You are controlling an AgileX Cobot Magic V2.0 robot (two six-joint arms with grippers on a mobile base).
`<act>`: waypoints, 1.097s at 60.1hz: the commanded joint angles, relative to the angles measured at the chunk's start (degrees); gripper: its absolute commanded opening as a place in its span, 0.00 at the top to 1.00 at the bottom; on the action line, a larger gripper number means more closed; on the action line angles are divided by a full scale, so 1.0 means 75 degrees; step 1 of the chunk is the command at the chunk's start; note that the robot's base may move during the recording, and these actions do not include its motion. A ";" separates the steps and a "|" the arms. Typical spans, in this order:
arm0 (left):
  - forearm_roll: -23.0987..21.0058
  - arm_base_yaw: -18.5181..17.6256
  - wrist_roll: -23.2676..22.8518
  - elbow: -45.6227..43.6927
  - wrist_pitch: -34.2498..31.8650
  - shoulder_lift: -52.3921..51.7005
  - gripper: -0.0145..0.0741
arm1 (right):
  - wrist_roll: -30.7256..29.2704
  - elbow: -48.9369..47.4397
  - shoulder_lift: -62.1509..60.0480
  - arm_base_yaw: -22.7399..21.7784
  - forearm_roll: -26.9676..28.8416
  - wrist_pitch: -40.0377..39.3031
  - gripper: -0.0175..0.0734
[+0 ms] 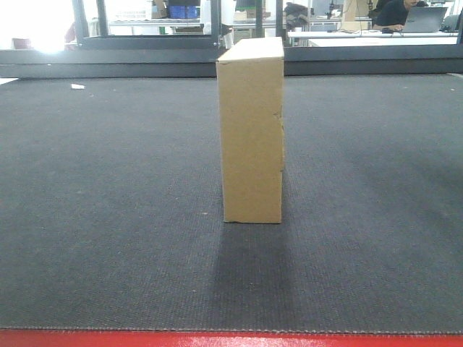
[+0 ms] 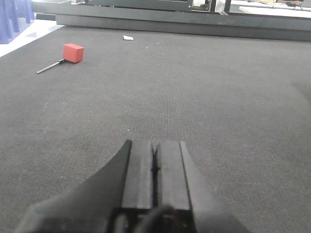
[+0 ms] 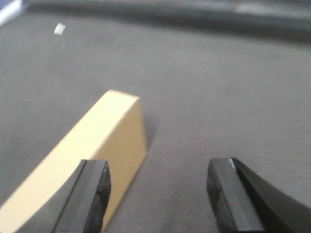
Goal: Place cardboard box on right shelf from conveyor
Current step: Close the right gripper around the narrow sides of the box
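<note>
The tan cardboard box stands on its narrow edge in the middle of the dark grey conveyor, upright, with a small nick on its right edge. In the right wrist view the cardboard box lies at the lower left, and my right gripper is open wide above the belt; its left finger is over the box's top edge and the right finger is over bare conveyor. My left gripper is shut with nothing in it, low over the conveyor. The right shelf is out of view.
A small red block with a thin metal rod lies on the belt at the far left. A white scrap lies near the belt's far edge. A dark rail bounds the far side, the red edge the near side.
</note>
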 commanded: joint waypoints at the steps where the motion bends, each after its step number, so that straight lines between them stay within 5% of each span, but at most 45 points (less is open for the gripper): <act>1: -0.0045 0.0011 0.0003 0.0064 -0.0660 -0.0112 0.97 | 0.0000 -0.1122 0.0752 0.0461 -0.0124 0.0186 0.22; 15: -0.0045 0.0011 0.0003 0.0064 -0.0660 -0.0112 0.97 | 0.1152 -0.3543 0.2799 0.1455 -0.0188 0.1698 0.22; 35: -0.0045 0.0011 0.0003 0.0064 -0.0660 -0.0112 0.97 | 0.4155 -0.6147 0.4923 0.2210 -0.2176 0.4304 0.22; 43: -0.0045 0.0011 0.0003 0.0064 -0.0660 -0.0112 0.97 | 0.4322 -0.6518 0.5273 0.2339 -0.2156 0.4636 0.12; 66: -0.0045 0.0011 0.0003 0.0064 -0.0660 -0.0112 0.97 | 0.4501 -0.6539 0.5415 0.2360 -0.2398 0.4909 0.13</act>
